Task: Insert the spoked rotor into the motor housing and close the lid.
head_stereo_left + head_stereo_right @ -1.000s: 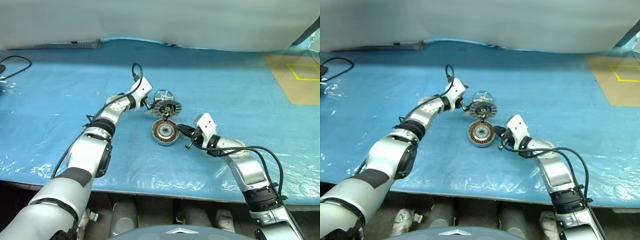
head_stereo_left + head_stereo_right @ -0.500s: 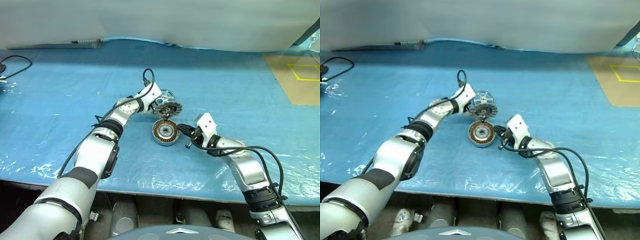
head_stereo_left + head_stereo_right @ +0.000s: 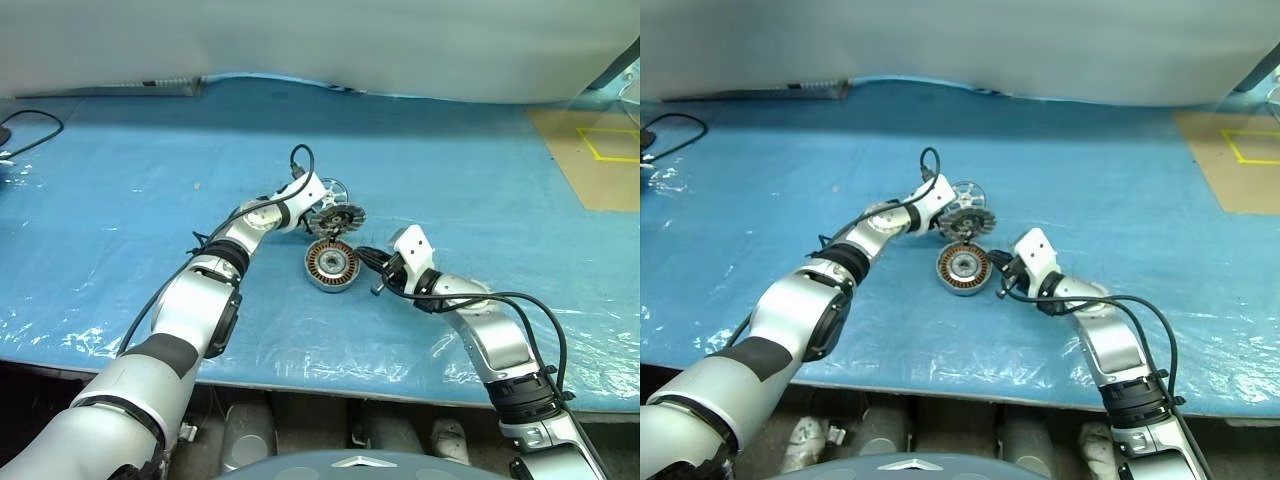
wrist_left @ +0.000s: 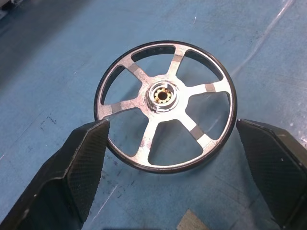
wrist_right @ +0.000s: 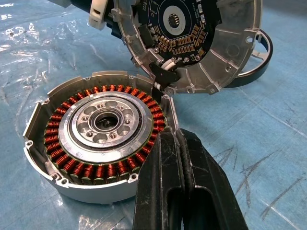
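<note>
The left gripper has dropped in, jaws spread astride the spoked rotor; the right gripper is shut, empty. Rigid, light, slick metal: pinch its rim at three and nine o'clock.

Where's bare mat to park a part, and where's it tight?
Bare blue mat left of the left arm, and between the parts and the tan board. Crowded mid-mat: spoked rotor, lid, motor housing bunched together.
</note>
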{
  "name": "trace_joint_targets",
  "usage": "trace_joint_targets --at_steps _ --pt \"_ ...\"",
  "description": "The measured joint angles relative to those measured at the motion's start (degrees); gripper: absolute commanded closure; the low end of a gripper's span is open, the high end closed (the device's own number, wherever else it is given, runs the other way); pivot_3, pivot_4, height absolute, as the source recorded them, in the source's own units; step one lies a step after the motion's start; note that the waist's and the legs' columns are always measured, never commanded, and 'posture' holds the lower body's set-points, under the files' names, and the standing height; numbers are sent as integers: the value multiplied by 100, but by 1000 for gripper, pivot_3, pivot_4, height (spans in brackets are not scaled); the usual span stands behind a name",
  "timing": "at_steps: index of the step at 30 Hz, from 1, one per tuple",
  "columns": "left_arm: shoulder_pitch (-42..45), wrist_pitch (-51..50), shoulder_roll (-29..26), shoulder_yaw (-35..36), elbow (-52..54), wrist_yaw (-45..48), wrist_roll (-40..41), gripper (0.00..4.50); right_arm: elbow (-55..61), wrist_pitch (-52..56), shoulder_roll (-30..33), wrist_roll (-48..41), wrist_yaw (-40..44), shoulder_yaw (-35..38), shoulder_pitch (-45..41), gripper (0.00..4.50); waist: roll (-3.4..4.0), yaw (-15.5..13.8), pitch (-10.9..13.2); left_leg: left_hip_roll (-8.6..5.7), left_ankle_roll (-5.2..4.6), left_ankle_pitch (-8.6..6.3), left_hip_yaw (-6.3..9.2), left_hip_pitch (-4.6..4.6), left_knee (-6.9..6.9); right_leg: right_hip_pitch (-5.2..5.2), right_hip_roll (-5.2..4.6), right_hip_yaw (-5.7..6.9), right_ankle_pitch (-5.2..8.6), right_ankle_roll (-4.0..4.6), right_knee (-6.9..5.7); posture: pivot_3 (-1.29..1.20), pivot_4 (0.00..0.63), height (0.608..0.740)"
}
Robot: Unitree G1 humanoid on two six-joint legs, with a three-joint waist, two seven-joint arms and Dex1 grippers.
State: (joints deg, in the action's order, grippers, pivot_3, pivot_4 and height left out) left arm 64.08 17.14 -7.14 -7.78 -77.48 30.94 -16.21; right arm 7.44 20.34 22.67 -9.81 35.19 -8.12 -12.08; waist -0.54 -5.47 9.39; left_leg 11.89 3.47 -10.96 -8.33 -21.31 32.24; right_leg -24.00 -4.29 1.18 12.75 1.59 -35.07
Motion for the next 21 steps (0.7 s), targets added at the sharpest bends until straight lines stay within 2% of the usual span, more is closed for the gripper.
trace_joint_targets --at_steps 6,9,13,21 --pt "-1 -1 -5 -3 -1 9 -3 0 7 -1 0 0 0 0 3 4485 0 0 0 0 0 0 0 -4 -3 0 0 2 -3 -5 12 0 150 740" --pt "-1 -8 -15 -3 -1 30 -2 595 7 -1 -1 0 0 0 2 4500 0 0 0 0 0 0 0 -4 -3 0 0 2 -4 -5 13 0 150 740" --pt "-1 -18 -17 -3 -4 59 -2 1951 7 -2 -2 2 0 0 1 4500 0 0 0 0 0 0 0 -5 -4 0 0 1 -4 -6 16 0 150 740" --pt "-6 -32 -18 -2 -5 109 0 1951 7 -2 -2 5 0 -1 -2 4500 0 0 0 0 0 0 0 -5 -5 0 0 2 -5 -7 20 0 150 740"
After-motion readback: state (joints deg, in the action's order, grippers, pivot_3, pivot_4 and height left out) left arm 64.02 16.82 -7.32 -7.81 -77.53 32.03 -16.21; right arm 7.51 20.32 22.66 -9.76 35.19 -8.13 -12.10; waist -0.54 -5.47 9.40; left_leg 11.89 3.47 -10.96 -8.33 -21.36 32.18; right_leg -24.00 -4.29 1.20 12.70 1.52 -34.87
